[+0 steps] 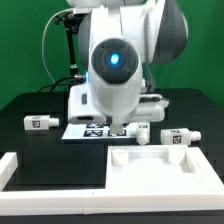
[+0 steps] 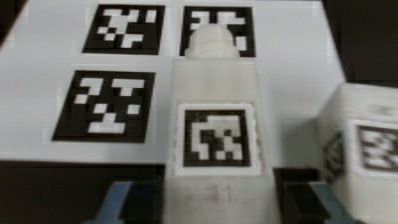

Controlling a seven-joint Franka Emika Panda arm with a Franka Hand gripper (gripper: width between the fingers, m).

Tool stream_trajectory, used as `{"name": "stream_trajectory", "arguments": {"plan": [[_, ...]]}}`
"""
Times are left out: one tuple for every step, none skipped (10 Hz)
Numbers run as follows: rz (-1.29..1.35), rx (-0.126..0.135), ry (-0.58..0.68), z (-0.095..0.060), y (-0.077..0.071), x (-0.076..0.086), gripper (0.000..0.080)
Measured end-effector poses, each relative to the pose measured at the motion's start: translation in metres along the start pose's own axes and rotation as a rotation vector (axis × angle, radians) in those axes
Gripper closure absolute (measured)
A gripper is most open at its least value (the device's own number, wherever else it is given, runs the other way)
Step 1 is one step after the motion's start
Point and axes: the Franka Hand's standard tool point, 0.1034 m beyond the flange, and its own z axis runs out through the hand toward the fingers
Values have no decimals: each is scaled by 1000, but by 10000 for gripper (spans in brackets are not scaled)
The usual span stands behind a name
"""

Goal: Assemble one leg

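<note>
My gripper [image 2: 217, 203] is pinching the leg [image 2: 217, 110]. In the wrist view I can see the two fingers [image 2: 134, 205], one pressed on each long side of the leg. They are only as far apart as the leg is wide. The leg is a short white peg with a black-and-white tag on its top face. It points away from the fingers.

Under the leg is the marker board [image 2: 45, 95], with three dark tags showing around the peg. I cannot tell if the leg rests on the board or hangs just over it.

In the exterior view the gripper [image 1: 121, 126] is low over the marker board [image 1: 82, 131], near the middle of the black table [image 1: 50, 150]. A second leg [image 1: 143, 135] lies just beside it, toward the exterior view's right. A third leg [image 1: 178, 137] lies a bit further that way. A fourth leg [image 1: 40, 122] lies well apart, toward the exterior view's left. The big white panel [image 1: 165, 172] sits at the near side of the table.
</note>
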Motion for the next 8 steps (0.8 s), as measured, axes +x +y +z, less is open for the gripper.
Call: {"name": "stream_trajectory", "arguments": {"plan": [[-20,-9,113,-41,-9,-5,515],[-37,-15,183,-69,-15,-13,515],[-47,-23,277,-90,-22,-7,515],[-54,-27,378,-89,-25,1,515],[-54,-27,429,-84,-24,-2,515],[-55,-28,502,-88,-25,1,515],[-56,-30,591,-91,-29,5,515],[-71,-34,655,-94,-42,5,514]]}}
